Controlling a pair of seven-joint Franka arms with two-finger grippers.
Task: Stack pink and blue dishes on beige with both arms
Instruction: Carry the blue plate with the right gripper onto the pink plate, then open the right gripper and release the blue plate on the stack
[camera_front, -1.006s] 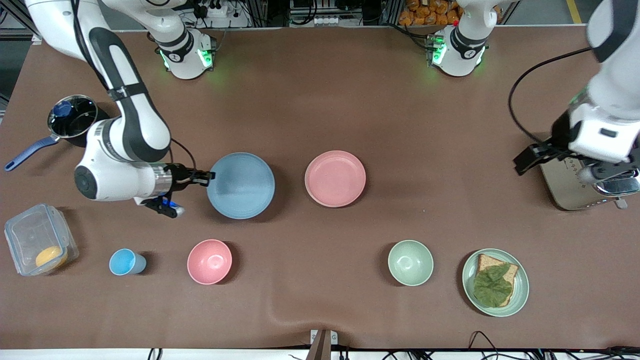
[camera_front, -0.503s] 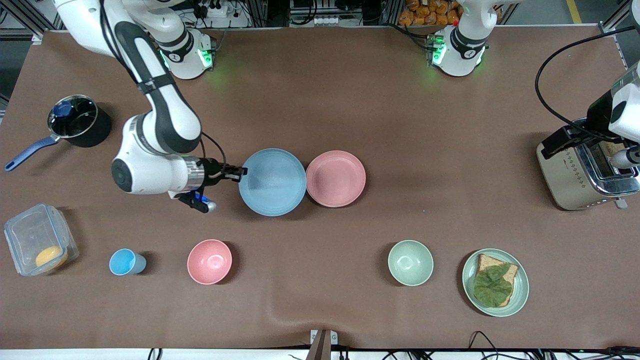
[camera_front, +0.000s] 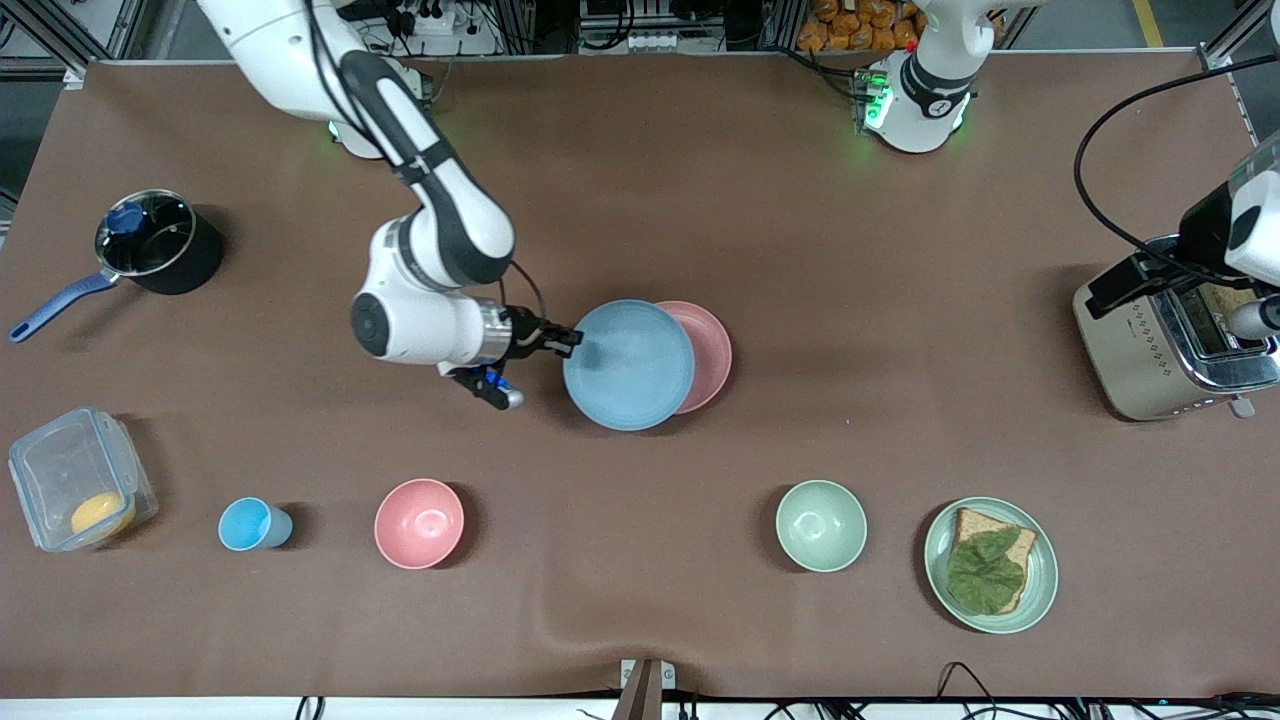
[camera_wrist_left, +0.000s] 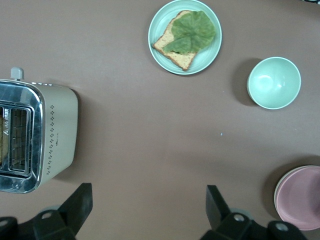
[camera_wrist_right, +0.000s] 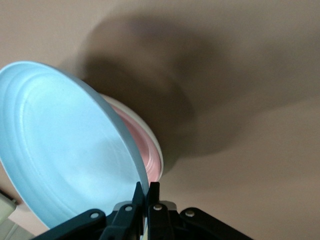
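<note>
At frame centre, the blue plate (camera_front: 628, 365) hides most of the pink plate (camera_front: 708, 356). The right gripper (camera_front: 566, 341) is clenched on its rim. Bare table lies around them. At the right edge the left gripper (camera_wrist_left: 147, 206), cut off, hangs released over the toaster (camera_front: 1170, 350).

1. The right arm (camera_front: 440, 240) was glossy white with black joint bands.
2. A black cable ran along it.
3. Both bases glowed green.
4. The left gripper (camera_wrist_left: 145, 215) had dark fingers (camera_wrist_left: 80, 202).
</note>
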